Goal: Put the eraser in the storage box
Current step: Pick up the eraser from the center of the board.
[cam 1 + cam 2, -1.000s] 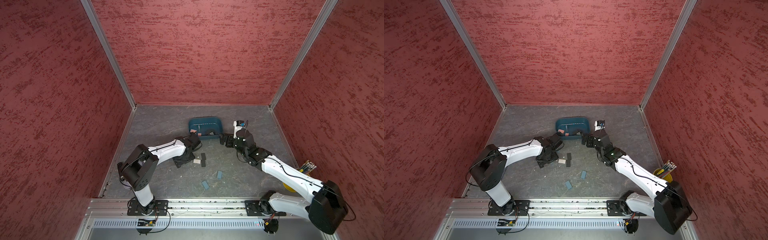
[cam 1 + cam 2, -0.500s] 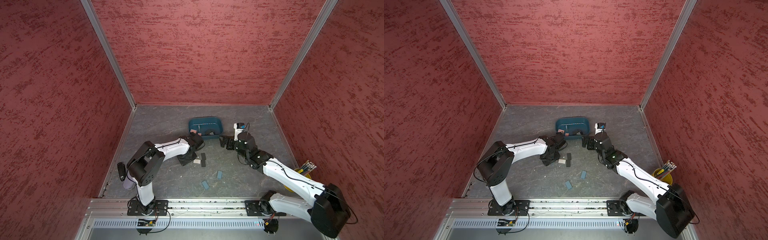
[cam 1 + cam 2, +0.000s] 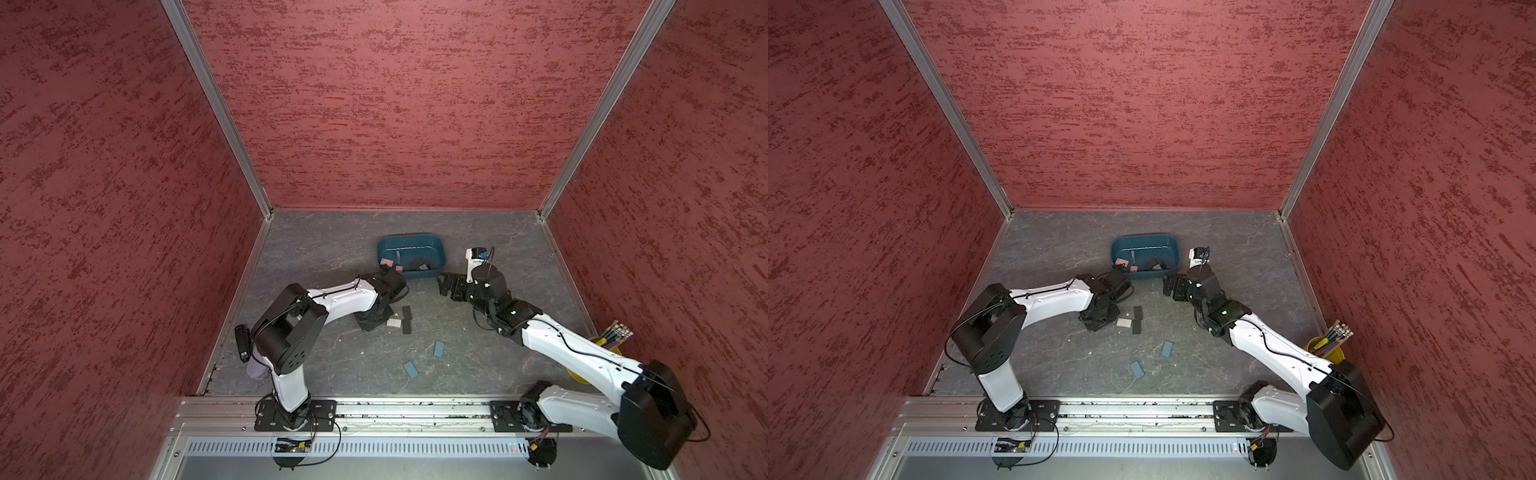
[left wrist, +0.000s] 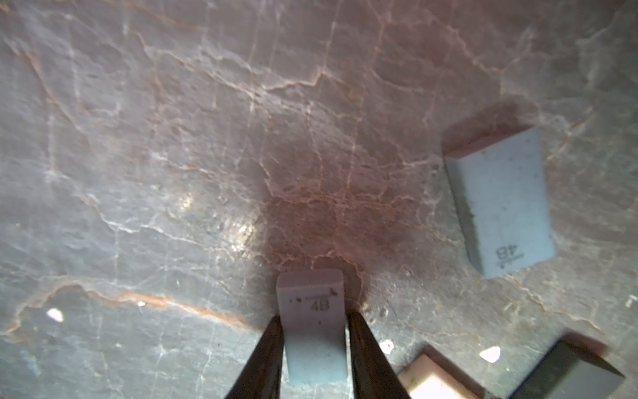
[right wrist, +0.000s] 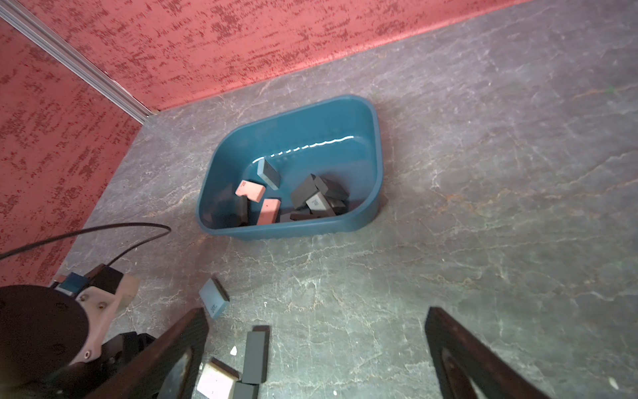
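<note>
My left gripper (image 4: 312, 321) is shut on a blue-grey eraser (image 4: 310, 349) marked 4B, held low at the grey table. In both top views the left gripper (image 3: 374, 320) points down and hides that eraser. Another blue-grey eraser (image 5: 214, 298) shows tilted beside my left wrist in the right wrist view. The storage box (image 3: 411, 240) (image 3: 1144, 238) (image 5: 293, 233) is a dark teal tub behind the left gripper, holding several pink, black and blue erasers. My right gripper (image 3: 444, 286) (image 5: 316, 312) stands open and empty by the box's near right corner.
A white eraser (image 3: 393, 322) and black erasers (image 3: 406, 320) lie just right of the left gripper. Two blue erasers (image 3: 438, 349) (image 3: 410, 369) lie nearer the front rail. A yellow pencil cup (image 3: 1327, 351) stands at the right wall. A black object (image 3: 242, 343) lies by the left wall.
The left gripper's jaws have closed onto the blue-grey eraser, and the left arm's elbow has swung inward. The right arm has barely shifted and stays open.
</note>
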`<action>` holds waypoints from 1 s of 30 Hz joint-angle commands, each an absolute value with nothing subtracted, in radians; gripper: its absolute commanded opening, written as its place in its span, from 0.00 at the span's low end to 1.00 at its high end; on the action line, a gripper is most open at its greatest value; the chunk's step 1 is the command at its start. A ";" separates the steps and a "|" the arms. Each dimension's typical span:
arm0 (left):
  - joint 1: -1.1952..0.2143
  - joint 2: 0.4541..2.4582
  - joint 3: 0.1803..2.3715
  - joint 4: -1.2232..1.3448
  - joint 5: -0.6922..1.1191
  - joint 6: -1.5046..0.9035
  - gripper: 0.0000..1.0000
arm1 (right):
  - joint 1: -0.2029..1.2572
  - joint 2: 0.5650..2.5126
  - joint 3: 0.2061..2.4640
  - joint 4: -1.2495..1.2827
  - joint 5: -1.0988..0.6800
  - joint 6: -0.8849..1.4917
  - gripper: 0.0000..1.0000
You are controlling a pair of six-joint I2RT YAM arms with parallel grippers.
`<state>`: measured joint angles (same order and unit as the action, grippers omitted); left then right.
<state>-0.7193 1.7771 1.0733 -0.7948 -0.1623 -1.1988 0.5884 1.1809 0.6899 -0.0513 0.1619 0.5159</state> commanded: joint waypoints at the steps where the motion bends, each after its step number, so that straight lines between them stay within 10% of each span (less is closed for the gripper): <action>1: -0.724 1.764 1.036 -0.801 -0.159 -1.194 0.30 | 0.594 1.192 0.671 -0.054 0.172 0.545 0.99; 30: -0.771 1.591 1.083 -0.958 -0.290 -1.099 0.28 | 0.606 1.265 0.597 -0.046 0.195 0.600 0.99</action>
<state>-0.7643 1.6173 1.0489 -0.9142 -0.2436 -1.1263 0.6003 1.2583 0.6067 -0.0647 0.1692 0.5922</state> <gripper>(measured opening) 0.287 0.990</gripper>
